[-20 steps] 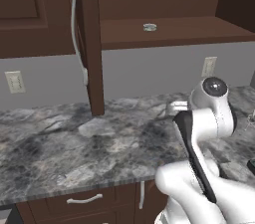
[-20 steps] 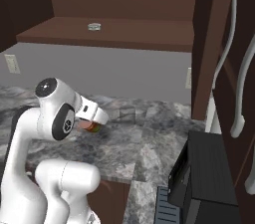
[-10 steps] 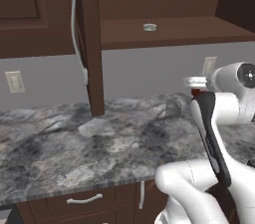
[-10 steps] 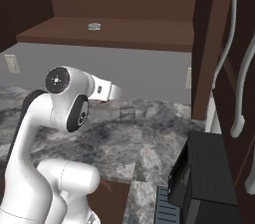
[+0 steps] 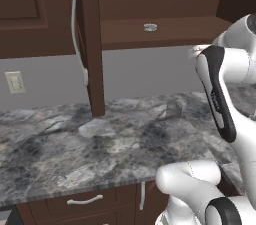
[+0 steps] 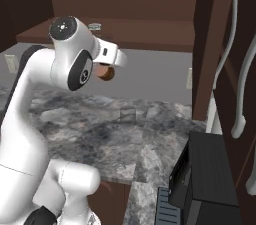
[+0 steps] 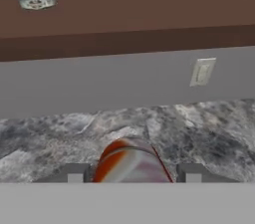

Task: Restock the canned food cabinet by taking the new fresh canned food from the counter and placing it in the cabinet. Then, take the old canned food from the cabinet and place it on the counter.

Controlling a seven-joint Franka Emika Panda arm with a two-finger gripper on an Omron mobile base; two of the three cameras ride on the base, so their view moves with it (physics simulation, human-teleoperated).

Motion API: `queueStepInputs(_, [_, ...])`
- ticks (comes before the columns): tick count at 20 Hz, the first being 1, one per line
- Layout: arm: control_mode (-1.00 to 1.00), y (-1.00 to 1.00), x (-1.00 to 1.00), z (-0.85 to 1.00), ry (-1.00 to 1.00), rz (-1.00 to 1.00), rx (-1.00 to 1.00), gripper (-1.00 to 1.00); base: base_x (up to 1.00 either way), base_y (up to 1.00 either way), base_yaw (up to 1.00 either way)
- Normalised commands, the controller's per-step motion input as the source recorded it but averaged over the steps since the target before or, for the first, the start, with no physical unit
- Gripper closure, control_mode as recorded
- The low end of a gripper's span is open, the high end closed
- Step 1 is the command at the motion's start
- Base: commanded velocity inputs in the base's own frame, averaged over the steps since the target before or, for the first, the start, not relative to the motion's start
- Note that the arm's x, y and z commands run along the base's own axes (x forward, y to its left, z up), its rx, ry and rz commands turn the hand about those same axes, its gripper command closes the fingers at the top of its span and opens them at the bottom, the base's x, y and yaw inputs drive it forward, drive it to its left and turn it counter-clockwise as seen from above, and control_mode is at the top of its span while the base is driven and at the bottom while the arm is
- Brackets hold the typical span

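Observation:
My gripper (image 7: 133, 172) is shut on the red-orange new fresh canned food (image 7: 129, 161), which lies between the two fingertips, lifted well above the counter (image 7: 209, 128). In the right base view the can (image 6: 105, 72) hangs at the hand, just below the front edge of the cabinet (image 6: 150, 31) shelf. The old canned food (image 7: 36, 0), a low silvery tin, sits on the shelf to the upper left of the hand. The same tin (image 5: 150, 27) (image 6: 95, 26) shows in both base views. The cabinet door (image 5: 90, 44) stands open.
Wall outlets (image 5: 15, 82) (image 7: 201, 72) sit on the grey backsplash. A black appliance (image 6: 205, 174) stands at the counter's right end, beside a tall door with white handles (image 6: 240, 69). Drawers (image 5: 85, 200) run under the counter (image 5: 100, 139).
The arm has swung up from counter height toward the shelf, carrying the red can with it. The tin on the shelf has not moved.

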Motion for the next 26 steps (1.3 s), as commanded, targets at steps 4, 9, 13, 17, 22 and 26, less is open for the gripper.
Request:
queueStepInputs(4, [-1.00, -0.03, -0.15, 0.49, -0.04, 0.01, -0.03, 1.00, 0.00, 0.00, 0.00])
queueStepInputs(9, [-1.00, 0.00, 0.11, 0.45, -0.35, 0.00, -0.03, 1.00, 0.00, 0.00, 0.00])
queueStepInputs(13, [-1.00, 0.00, 0.67, 0.21, -0.15, 0.00, -0.01, 1.00, 0.00, 0.00, 0.00])
queueStepInputs(17, [-1.00, -0.03, 0.89, 0.00, 0.00, 0.00, 0.00, 1.00, 0.00, 0.00, 0.00])
queueStepInputs(22, [-1.00, -0.03, 0.82, 0.00, 0.00, 0.00, 0.00, 1.00, 0.00, 0.00, 0.00])
queueStepInputs(26, [-1.00, 0.00, 0.70, -0.03, 0.00, 0.00, 0.00, 1.00, 0.00, 0.00, 0.00])
